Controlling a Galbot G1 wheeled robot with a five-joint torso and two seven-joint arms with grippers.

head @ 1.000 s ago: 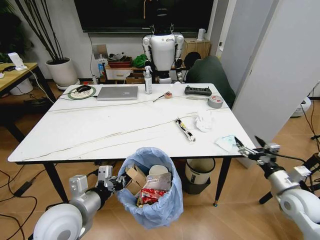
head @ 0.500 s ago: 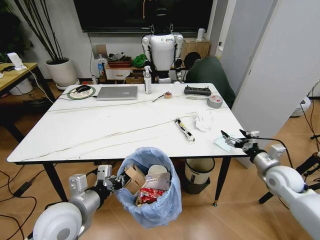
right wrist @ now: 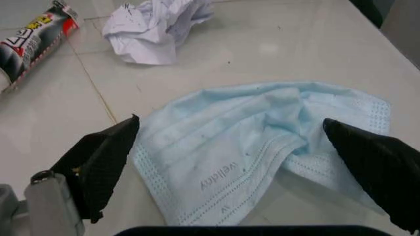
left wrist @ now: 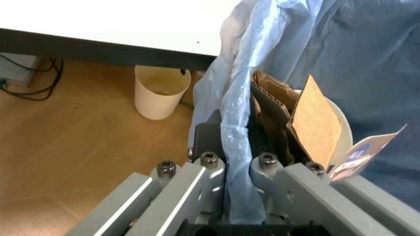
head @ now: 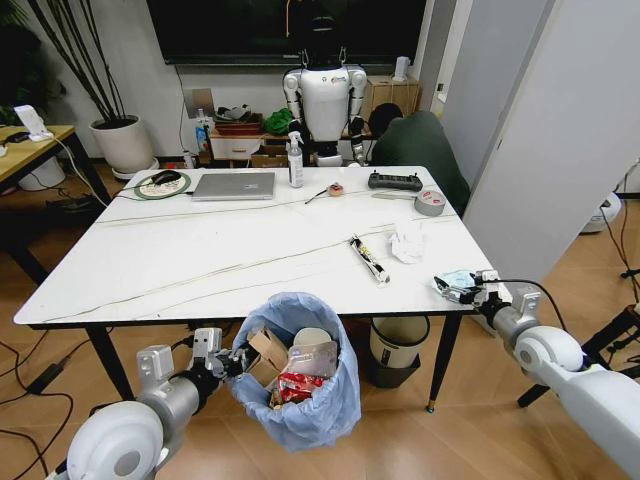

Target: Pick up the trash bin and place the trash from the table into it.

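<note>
The right pincer (right wrist: 229, 162) hangs wide open over the crumpled pale-blue paper face mask (right wrist: 262, 147) and should pinch it next, while the left pincer (left wrist: 237, 169) grips the round blue-bagged trash bin (head: 300, 385) below the white tabletop (head: 200, 265).

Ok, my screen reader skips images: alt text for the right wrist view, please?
The right claw is open, its black fingertips either side of a crumpled pale-blue face mask on the white table. Beyond lie a crumpled white paper and a black-and-red wrapper.

Office-like robotics lab, white table (head: 200, 260) with laptop (head: 235, 185) at twelve o'clock, humanoid robot (head: 325, 100) beyond, potted plant (head: 122, 140) at ten o'clock, wood floor (head: 420, 440), dark wall screen (head: 250, 30)
</note>
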